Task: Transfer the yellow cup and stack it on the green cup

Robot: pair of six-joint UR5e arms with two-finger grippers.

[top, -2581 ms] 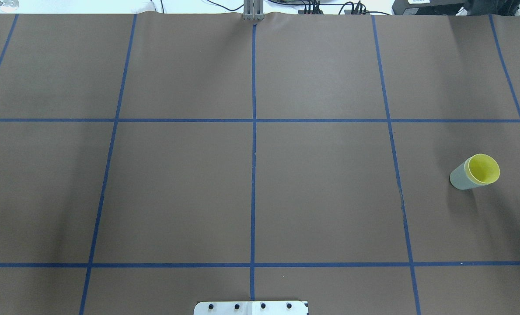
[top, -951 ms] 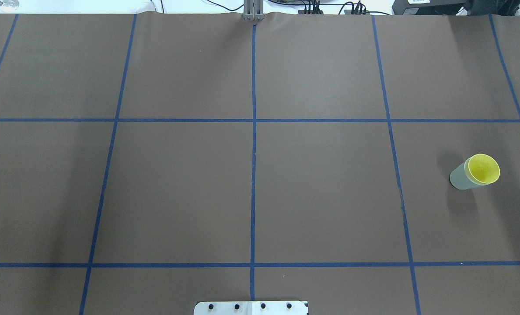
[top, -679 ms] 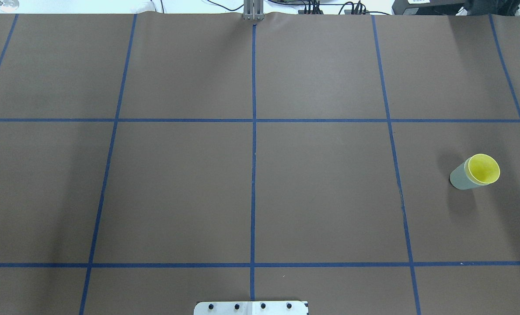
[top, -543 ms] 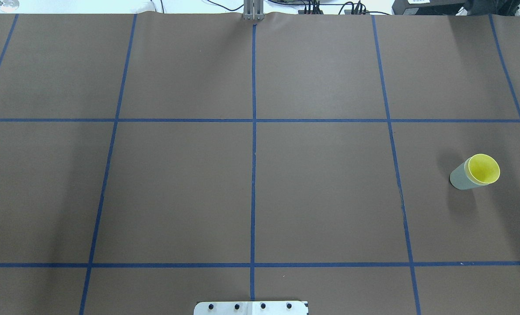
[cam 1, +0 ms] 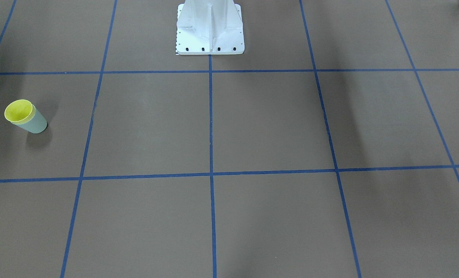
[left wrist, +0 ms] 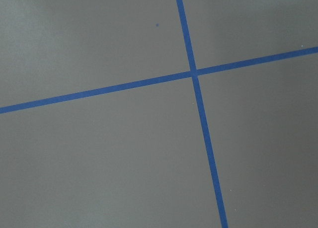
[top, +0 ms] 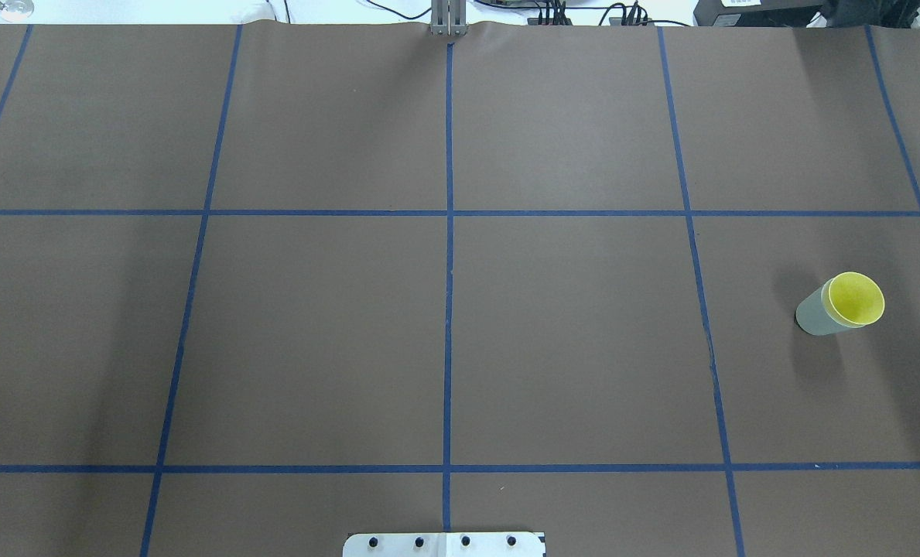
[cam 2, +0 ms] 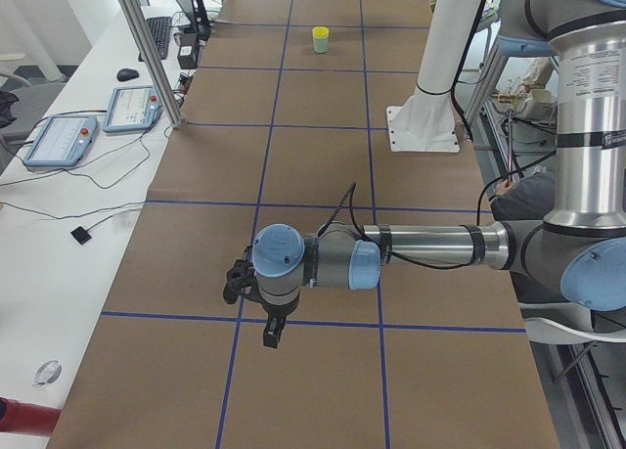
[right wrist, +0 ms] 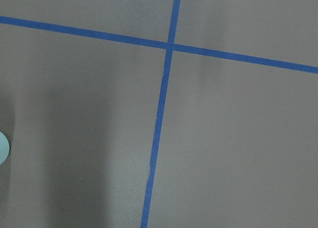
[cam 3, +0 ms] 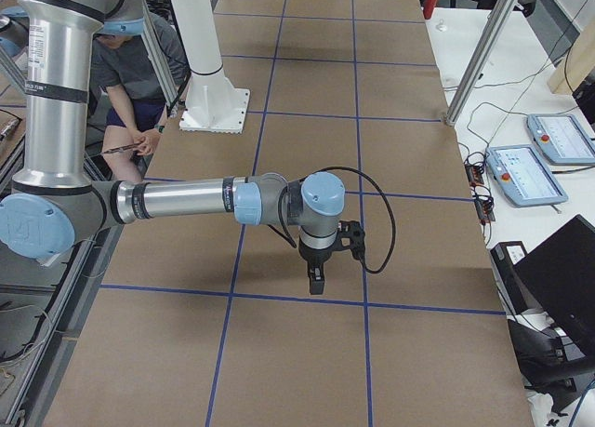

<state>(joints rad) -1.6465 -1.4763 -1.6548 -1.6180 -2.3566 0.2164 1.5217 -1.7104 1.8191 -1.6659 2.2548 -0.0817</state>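
The left gripper (cam 2: 271, 334) and right gripper (cam 3: 316, 280), whether clenched or released I cannot tell, hang over the table (top: 568, 340) well apart from the one yellow cup (top: 856, 297), which sits nested upright in the one green cup (top: 812, 317) at the robot's far right, so stacking looks done and no further move seems needed.

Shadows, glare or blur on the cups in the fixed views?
Front-facing view: yellow cup and green cup sharp, no glare, soft shadow on the table beside them. Overhead view: same, plus broad shadow bands. Exterior left view: both tiny.
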